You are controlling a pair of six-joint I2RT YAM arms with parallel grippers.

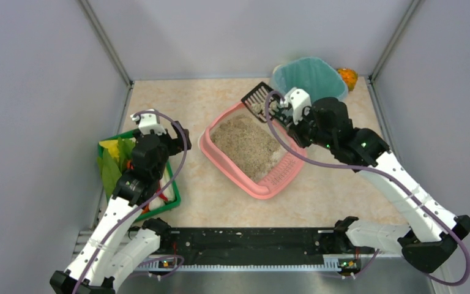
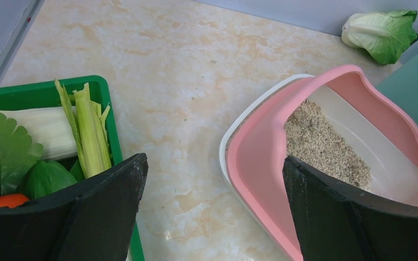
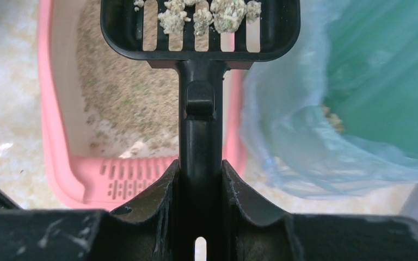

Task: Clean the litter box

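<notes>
Right gripper (image 3: 200, 175) is clamping scoop (image 3: 198, 109) carrying clumps (image 3: 217, 12) over litter box (image 1: 263, 184) edge; left gripper (image 2: 213, 166) is hanging spread wide near tray (image 2: 109, 92).

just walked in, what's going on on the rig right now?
Litter box cleaning, mid-scoop. The right gripper has its fingers shut on the handle of a black slotted scoop. The scoop carries a few clumps and is held above the far end of the pink litter box, right beside the teal-lined bin. Some clumps are already in the bin. The left gripper is open and empty near the green tray of vegetables.
</notes>
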